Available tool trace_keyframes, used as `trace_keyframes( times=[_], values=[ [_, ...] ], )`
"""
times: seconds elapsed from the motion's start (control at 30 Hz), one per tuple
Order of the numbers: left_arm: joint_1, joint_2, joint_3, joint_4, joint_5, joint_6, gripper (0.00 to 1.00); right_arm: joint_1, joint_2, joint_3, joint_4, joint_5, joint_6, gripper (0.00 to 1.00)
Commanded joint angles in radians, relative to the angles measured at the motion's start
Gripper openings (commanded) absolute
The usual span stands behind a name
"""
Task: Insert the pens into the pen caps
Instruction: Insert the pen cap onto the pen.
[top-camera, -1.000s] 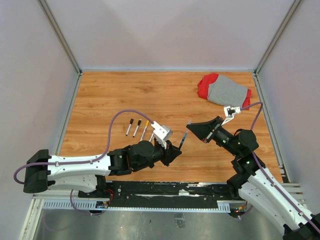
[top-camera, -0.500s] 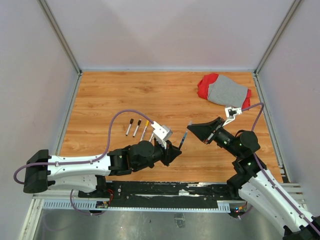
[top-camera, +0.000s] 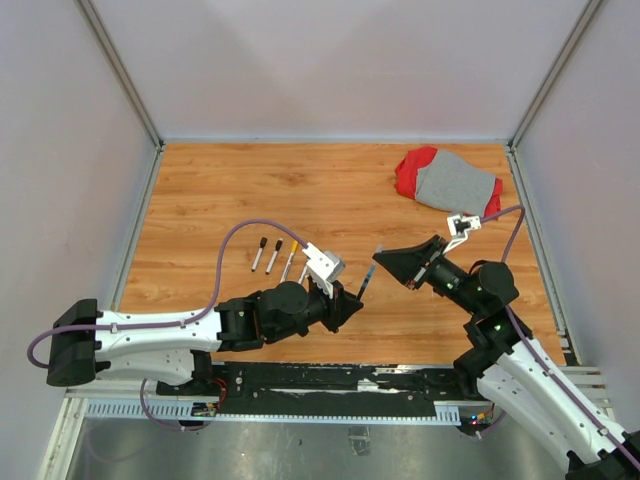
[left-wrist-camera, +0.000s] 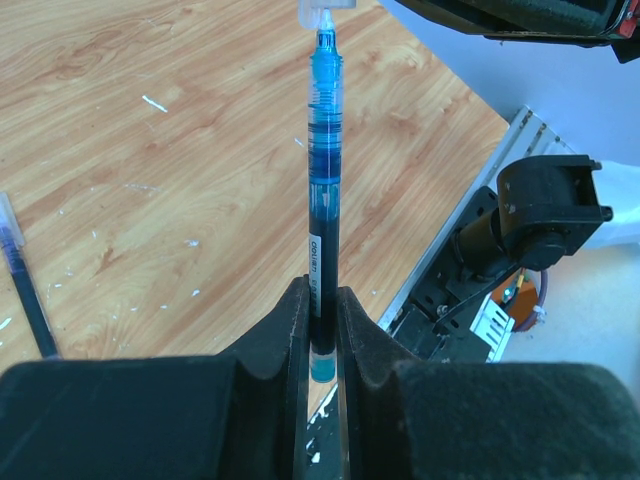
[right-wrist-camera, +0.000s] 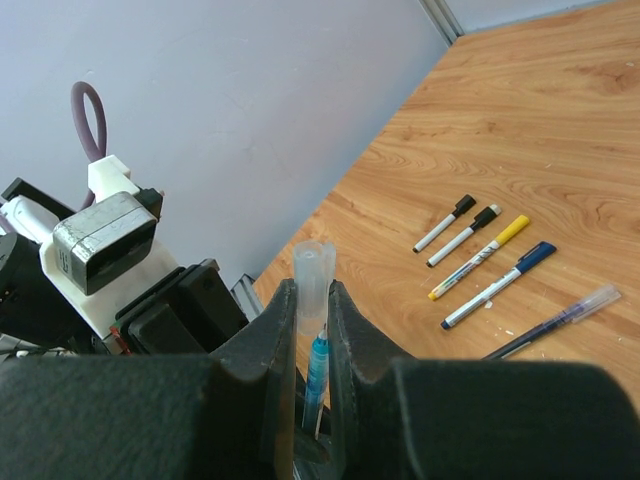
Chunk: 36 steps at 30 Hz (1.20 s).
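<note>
Capping is in hand: at the middle of the overhead view the left gripper (left-wrist-camera: 320, 310), pinched on a blue pen (left-wrist-camera: 323, 180), holds its tip at the mouth of the clear cap (right-wrist-camera: 312, 270) clamped in the right gripper (right-wrist-camera: 312, 290), so the next move probably calls for a straight push along the pen's line.

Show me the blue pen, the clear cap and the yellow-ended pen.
blue pen (left-wrist-camera: 322, 200), left wrist view, mid barrel.
clear cap (right-wrist-camera: 313, 265), right wrist view, its side wall.
yellow-ended pen (right-wrist-camera: 479, 258), right wrist view, mid barrel.
</note>
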Motion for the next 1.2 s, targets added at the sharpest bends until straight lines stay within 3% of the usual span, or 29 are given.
trace_keyframes(
  times=[0.0,1.17],
  values=[
    [-0.009,-0.01,0.023,0.026,-0.023,0.016,0.01,-0.014,-0.012,-0.024,0.01,-0.025,0.0,0.01],
    [-0.009,-0.014,0.018,0.026,-0.02,0.016,0.01,-0.014,-0.035,-0.052,0.016,0.111,0.085,0.01]
  ],
)
